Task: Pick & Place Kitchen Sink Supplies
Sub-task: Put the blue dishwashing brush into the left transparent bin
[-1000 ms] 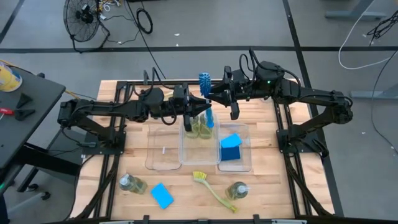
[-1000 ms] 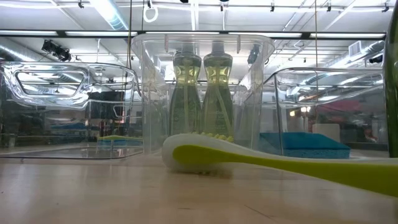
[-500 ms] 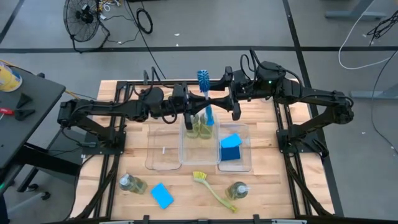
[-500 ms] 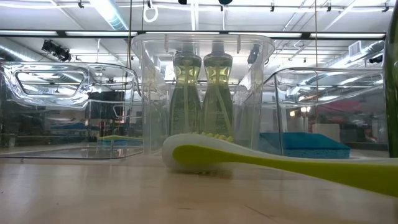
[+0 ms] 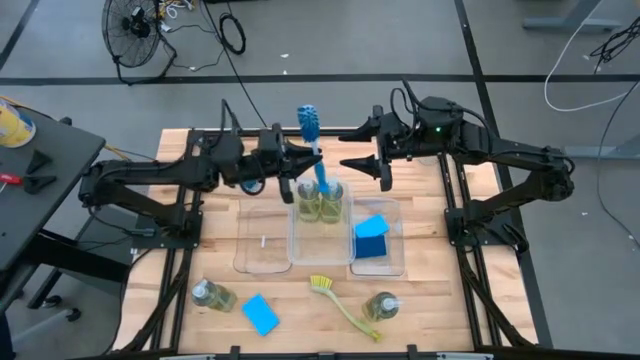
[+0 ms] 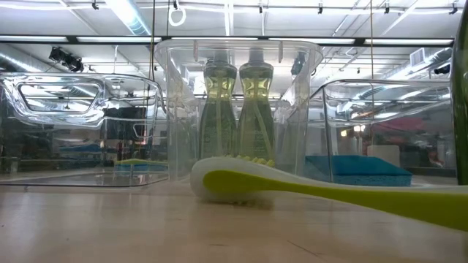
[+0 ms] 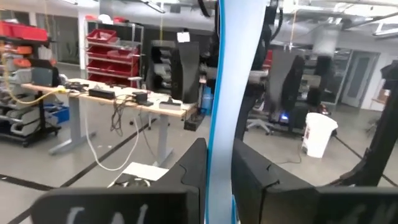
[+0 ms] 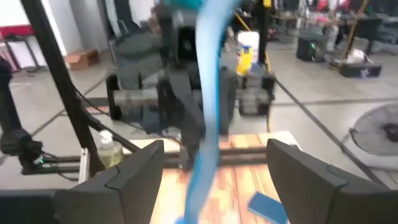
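A blue dish brush [image 5: 318,170] stands almost upright over the middle clear tray [image 5: 296,245], bristle head [image 5: 309,122] up, with my left gripper [image 5: 308,160] shut on its handle. My right gripper [image 5: 346,148] stands open just to the brush's right, touching nothing; the handle [image 8: 208,93] shows ahead of its spread fingers. Two soap bottles [image 5: 318,205] stand in the middle tray. A blue sponge [image 5: 371,235] lies in the right tray. On the table near the front lie two more soap bottles [image 5: 212,296] [image 5: 382,306], a blue sponge [image 5: 261,314] and a yellow-green brush [image 5: 340,300]. My left gripper pinches the brush's blue handle [image 7: 219,143] between its two fingers, about halfway along. The fingers [image 7: 191,177] come level from the table's left and lie across the handle. The brush stands nearly upright, head up, its lower end [image 5: 325,190] over the soap bottles.
The left clear tray [image 5: 262,240] holds only a small white bit. Black frame rails run along the table's far edge and both sides. In the low view the yellow-green brush [image 6: 292,186] lies in front of the trays.
My right gripper has opened, let go of the blue brush and drawn back toward the table's right. My left gripper, still shut on the handle, has carried the brush toward the table's left, where it stays upright.
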